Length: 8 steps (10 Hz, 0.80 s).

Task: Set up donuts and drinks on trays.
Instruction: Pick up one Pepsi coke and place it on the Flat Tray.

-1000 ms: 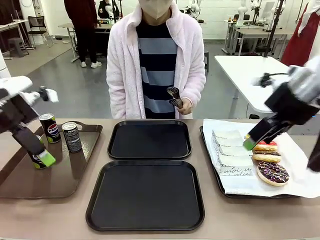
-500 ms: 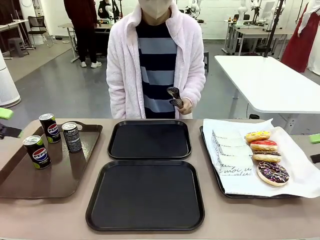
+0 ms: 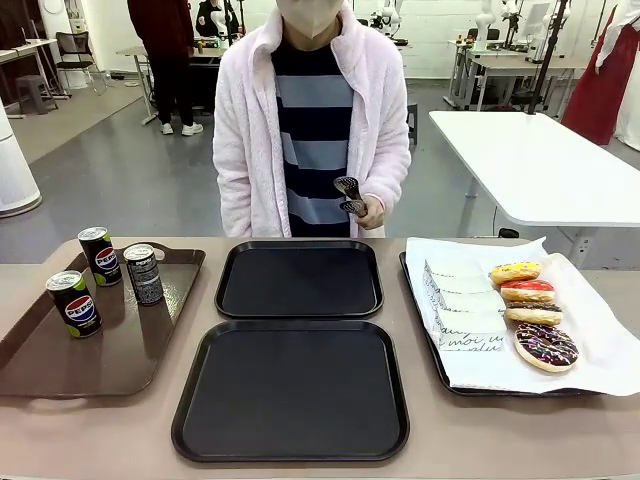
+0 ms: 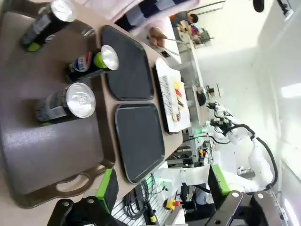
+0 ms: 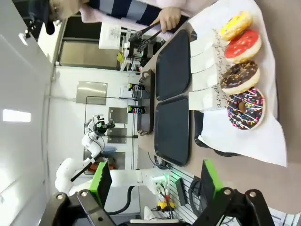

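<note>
Edges: near tray (image 3: 290, 390) lies just back from the front edge of the tabletop (image 3: 500, 435); far tray (image 3: 300, 282) is right behind it, with a thin gap between
Open room: both black trays are bare; strips of tabletop run free on either side of them
Brown tray (image 3: 110, 360): on the left, with three upright cans; near Pepsi (image 3: 75, 303) in front, far Pepsi (image 3: 99, 256) and grey can (image 3: 144, 273) by the far rim
Paper-lined tray (image 3: 420, 325): on the right, with a row running far to near: yellow donut (image 3: 515, 272), red donut (image 3: 528, 291), brown donut (image 3: 533, 316), sprinkled donut (image 3: 546, 346); holders (image 3: 460, 300) lie just beside them
Person: at the far edge, hand (image 3: 370, 213) gripping tongs (image 3: 348, 192)
Left claw (image 4: 162, 186): raised off the brown tray's handle end, jaws spread wide, nothing between them
Right claw (image 5: 155, 181): raised off the donut side, jaws spread wide, holding nothing
</note>
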Each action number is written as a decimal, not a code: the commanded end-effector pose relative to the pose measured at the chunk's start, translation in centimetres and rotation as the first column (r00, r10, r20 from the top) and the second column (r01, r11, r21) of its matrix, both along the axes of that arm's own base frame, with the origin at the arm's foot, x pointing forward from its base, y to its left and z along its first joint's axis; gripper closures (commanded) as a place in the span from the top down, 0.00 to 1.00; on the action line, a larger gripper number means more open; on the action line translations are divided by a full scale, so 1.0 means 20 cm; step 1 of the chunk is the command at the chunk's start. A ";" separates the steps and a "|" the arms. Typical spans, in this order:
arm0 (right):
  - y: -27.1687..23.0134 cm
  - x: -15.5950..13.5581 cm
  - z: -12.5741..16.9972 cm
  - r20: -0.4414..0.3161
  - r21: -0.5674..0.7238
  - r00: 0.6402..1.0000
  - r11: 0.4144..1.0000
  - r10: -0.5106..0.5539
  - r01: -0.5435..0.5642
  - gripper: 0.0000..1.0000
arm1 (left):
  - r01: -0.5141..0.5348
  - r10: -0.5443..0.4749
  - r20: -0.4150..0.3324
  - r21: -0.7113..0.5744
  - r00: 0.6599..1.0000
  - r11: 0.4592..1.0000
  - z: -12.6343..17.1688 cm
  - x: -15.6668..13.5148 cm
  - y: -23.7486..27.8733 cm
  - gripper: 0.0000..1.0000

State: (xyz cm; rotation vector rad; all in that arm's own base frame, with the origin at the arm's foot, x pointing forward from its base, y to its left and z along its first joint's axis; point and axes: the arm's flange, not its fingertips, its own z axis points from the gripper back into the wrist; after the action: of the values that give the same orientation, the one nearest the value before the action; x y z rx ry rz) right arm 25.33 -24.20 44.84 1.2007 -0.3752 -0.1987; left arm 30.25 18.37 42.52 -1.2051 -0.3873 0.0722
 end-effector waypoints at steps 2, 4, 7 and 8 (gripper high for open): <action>0.00 0.01 -0.04 -0.055 -0.082 0.996 0.994 0.065 -0.069 1.00 | -0.038 0.041 -0.046 0.065 0.998 0.997 0.03 -0.02 0.08 1.00; 0.05 0.03 -0.05 -0.149 -0.162 0.984 0.979 0.098 -0.122 1.00 | -0.043 0.049 -0.044 0.134 0.998 0.990 0.08 -0.04 0.08 1.00; 0.01 0.01 -0.03 -0.056 -0.059 0.997 0.997 0.046 -0.049 1.00 | -0.041 0.042 -0.022 0.051 0.999 0.998 0.02 -0.03 0.09 1.00; 0.01 0.01 -0.03 -0.056 -0.059 0.997 0.997 0.046 -0.049 1.00 | -0.041 0.042 -0.022 0.051 0.999 0.998 0.02 -0.03 0.09 1.00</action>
State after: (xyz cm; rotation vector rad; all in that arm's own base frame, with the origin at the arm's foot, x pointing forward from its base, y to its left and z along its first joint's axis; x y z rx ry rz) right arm 25.77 -23.79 44.17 1.1210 -0.2862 -0.1862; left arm 29.66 20.21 42.94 -1.1270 -0.3843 0.1113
